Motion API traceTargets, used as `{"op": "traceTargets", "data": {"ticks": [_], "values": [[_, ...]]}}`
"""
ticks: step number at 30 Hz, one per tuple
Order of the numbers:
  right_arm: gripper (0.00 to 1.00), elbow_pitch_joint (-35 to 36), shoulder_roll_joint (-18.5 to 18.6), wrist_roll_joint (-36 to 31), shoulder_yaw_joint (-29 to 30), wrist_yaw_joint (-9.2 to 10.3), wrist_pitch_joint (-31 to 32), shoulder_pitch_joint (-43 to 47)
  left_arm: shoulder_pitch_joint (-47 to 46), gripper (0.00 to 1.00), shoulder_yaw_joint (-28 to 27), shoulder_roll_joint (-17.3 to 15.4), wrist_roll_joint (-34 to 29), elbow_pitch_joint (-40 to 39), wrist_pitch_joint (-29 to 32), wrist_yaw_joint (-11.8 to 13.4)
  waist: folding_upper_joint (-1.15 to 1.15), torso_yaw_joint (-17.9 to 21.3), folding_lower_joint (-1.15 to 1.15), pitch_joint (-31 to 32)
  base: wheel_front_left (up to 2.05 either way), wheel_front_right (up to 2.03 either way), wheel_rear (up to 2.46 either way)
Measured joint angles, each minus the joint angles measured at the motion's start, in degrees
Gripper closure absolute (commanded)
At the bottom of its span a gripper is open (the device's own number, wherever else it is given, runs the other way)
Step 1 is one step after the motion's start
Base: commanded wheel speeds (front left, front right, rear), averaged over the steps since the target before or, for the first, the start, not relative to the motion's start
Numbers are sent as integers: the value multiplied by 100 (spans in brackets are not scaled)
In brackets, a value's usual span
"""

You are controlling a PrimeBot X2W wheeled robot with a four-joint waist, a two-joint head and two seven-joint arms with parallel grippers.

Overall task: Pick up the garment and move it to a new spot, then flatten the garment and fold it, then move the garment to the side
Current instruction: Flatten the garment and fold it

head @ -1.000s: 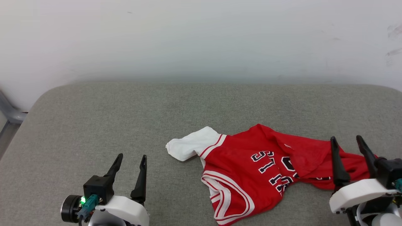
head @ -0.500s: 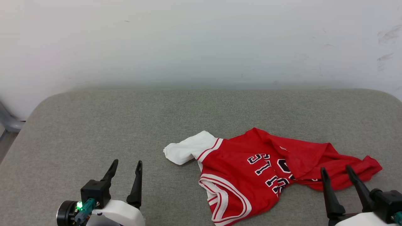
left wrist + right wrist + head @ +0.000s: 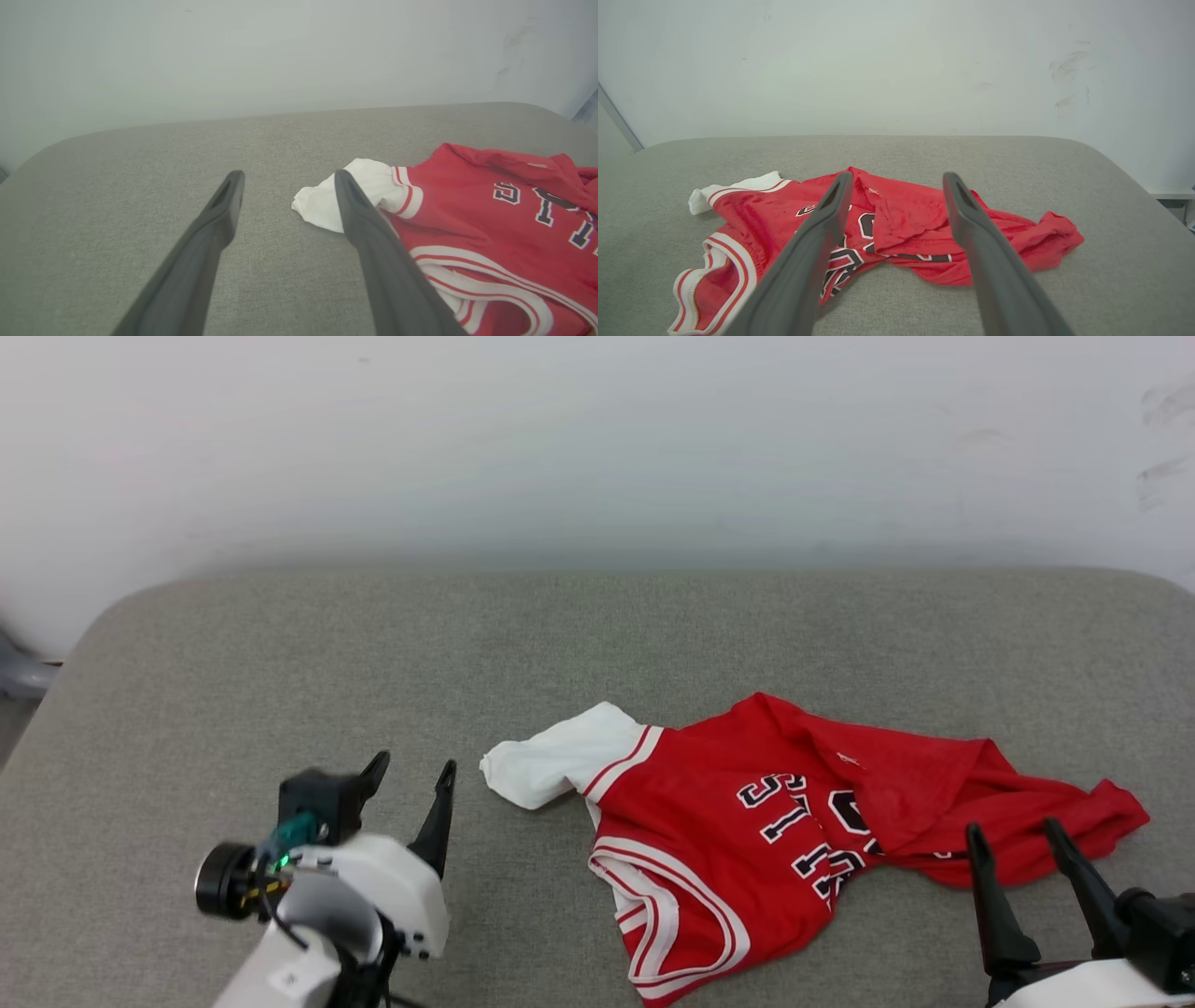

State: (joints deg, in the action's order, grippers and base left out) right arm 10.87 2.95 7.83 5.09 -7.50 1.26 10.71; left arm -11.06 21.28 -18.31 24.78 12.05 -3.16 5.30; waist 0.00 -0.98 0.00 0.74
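Seen from the head, the left gripper (image 3: 416, 763) sits nearest, at 7 o'clock. Its two dark fingers are spread wide with nothing between them and point toward 1 o'clock over bare cloth. The right gripper (image 3: 1015, 827) is at 5 o'clock, its fingers likewise released and empty. Their tips overlap the near right part of the garment (image 3: 709, 803), but they hang clear above it.

The garment lies crumpled mostly on the right half of the grey padded surface (image 3: 280, 691), running from just left of centre out toward 3 o'clock.
- **Near end:** the striped opening (image 3: 677, 919) reaches toward 6 o'clock, close to the bottom of the view.
- **Left end:** the white sleeve (image 3: 551, 767) points to 9 o'clock, just beyond the left gripper's tips and apart from them.
- **Middle:** the dark lettering (image 3: 794, 821) is partly covered by a flap of red cloth folded over it.
- **Right end:** the bunched red end (image 3: 1111, 812) lies at 3 o'clock, near the pad's right side but fully on the pad.

Open room lies to the left, where the whole stretch from 8 to 11 o'clock is bare fabric. A broad bare band also runs past the garment toward 12 o'clock.

The pad's far edge curves down into rounded corners at 10 and 2 o'clock. Behind that edge stands a pale wall (image 3: 597, 448), which carries faint scuffs at 2 o'clock.
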Motion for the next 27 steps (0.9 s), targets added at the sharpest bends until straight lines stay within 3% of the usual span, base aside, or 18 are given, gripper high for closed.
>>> {"op": "traceTargets", "data": {"ticks": [15,21,27], "values": [[0,-21,-2,73,-151,0,-151,-647,-2347,0,396,-274,932,1247,2832,-1140,0,301,1,-1052,0,0,0],[0,-193,-2,162,-198,0,-293,-843,-2858,0,756,-457,1422,1780,4000,-1260,0,525,1,-1438,0,0,0],[0,-382,-2,292,-266,0,-419,-1004,-3162,0,1114,-577,1670,2190,4584,-1271,0,700,1,-1702,0,0,0]]}}
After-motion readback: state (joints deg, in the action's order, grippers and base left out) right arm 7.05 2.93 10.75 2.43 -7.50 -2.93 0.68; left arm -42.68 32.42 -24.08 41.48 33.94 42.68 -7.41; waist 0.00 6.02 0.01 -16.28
